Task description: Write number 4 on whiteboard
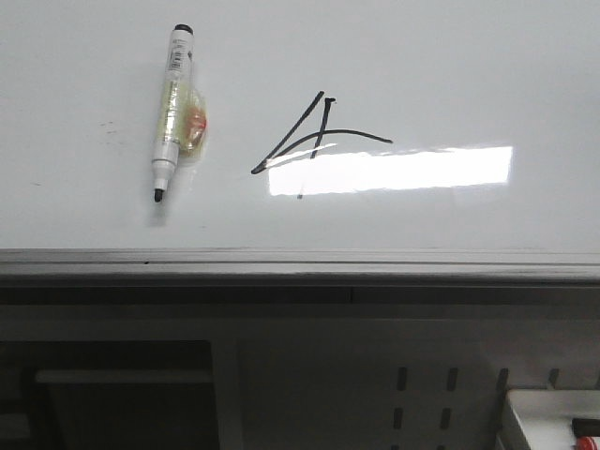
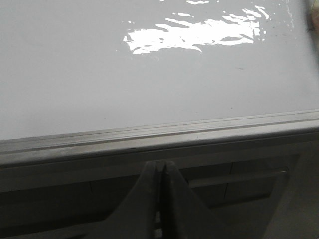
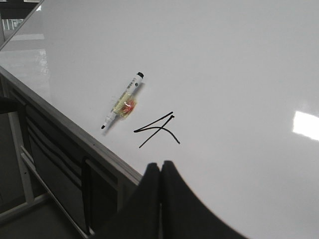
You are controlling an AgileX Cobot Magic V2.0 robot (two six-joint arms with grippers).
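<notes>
Part of the number 4 gets lost in the bright light reflection on the whiteboard, where an uncapped marker lies just left of it. The left gripper and right gripper are both pressed closed, empty, hanging by the board's grey edge rail.

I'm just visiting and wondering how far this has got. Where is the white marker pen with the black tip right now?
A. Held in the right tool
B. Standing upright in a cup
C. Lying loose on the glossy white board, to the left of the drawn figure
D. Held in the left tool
C: the white marker pen lies flat on the glossy white board, left of the black hand-drawn 4, and no tool touches it.
</notes>
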